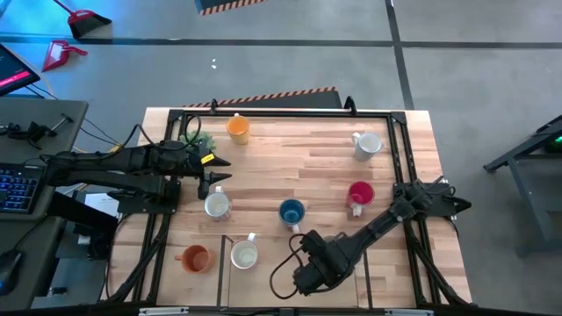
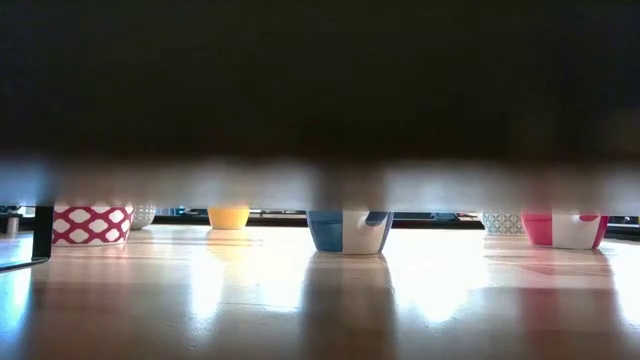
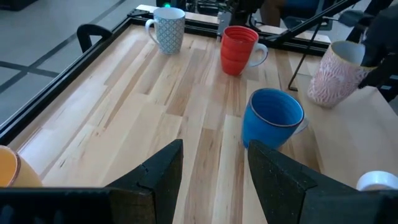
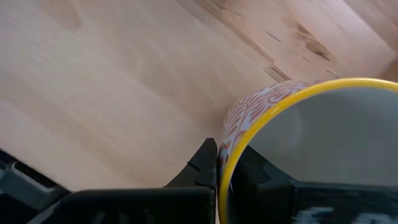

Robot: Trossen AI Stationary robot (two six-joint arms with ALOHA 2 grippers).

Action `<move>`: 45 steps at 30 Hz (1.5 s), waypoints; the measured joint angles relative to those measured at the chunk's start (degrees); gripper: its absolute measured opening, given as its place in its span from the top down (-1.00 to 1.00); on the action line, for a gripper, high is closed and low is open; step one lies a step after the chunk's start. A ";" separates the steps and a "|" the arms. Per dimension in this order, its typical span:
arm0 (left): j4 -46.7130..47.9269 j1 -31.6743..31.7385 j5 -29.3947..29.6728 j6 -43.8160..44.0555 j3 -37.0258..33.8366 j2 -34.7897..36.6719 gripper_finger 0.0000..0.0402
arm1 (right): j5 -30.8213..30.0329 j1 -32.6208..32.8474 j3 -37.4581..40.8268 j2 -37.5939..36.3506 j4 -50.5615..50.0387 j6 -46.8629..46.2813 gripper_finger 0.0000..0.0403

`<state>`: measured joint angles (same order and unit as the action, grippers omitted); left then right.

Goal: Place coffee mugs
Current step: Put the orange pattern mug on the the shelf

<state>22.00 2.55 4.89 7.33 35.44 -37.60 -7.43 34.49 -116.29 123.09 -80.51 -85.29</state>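
Several coffee mugs stand upright on their bases on the wooden table (image 1: 290, 158): an orange one (image 1: 237, 129) at the far left, a white one (image 1: 367, 145), a red one (image 1: 360, 195), a blue one (image 1: 291, 211), white ones (image 1: 217, 205) (image 1: 244, 254) and an orange one (image 1: 194, 258) near the front. My right gripper (image 1: 309, 268) is near the front edge, shut on a patterned mug with a yellow rim (image 4: 311, 130), which the arm hides in the high view. My left gripper (image 3: 214, 162) waits open at the left, facing the blue mug (image 3: 272, 118). My right gripper holds the patterned mug by its rim (image 4: 225, 163), one finger (image 4: 205, 162) outside the wall and one (image 4: 258, 177) inside the cup. The fingers come from above, pointing down. In the left wrist view the mug (image 3: 336, 74) sits slightly tilted, base close to the table; whether it touches I cannot tell.
A green potted plant (image 1: 200, 140) stands by the left arm. A black frame (image 1: 290, 112) runs around the tabletop. Bare wood lies in the table's middle (image 1: 299, 167) and under the held mug (image 4: 124, 81). The low view's upper half is dark.
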 joint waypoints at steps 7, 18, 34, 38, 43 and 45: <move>0.09 0.00 0.00 -0.02 0.00 0.02 0.15 | -0.09 -0.75 2.34 -0.31 6.06 1.79 1.00; 0.28 0.00 -0.02 -0.46 0.00 0.02 0.15 | -0.14 -0.77 2.21 -0.17 5.77 1.81 0.94; 0.27 -0.01 0.00 -0.48 0.00 0.01 0.15 | -1.04 -0.75 2.32 -0.43 5.16 1.29 0.67; 0.22 0.00 0.00 -0.48 0.00 0.00 0.15 | -1.06 -0.50 2.29 -1.19 4.55 0.39 0.67; 0.24 -0.01 0.19 -0.50 0.00 0.00 0.15 | -1.00 -0.34 2.29 -1.70 4.34 0.74 0.67; 0.22 -0.01 0.27 -0.48 0.00 0.00 0.15 | -0.85 -0.33 2.29 -2.04 4.24 0.83 0.67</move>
<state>22.22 2.53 5.16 6.85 35.44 -37.60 -8.28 34.15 -113.99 121.05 -76.27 -84.46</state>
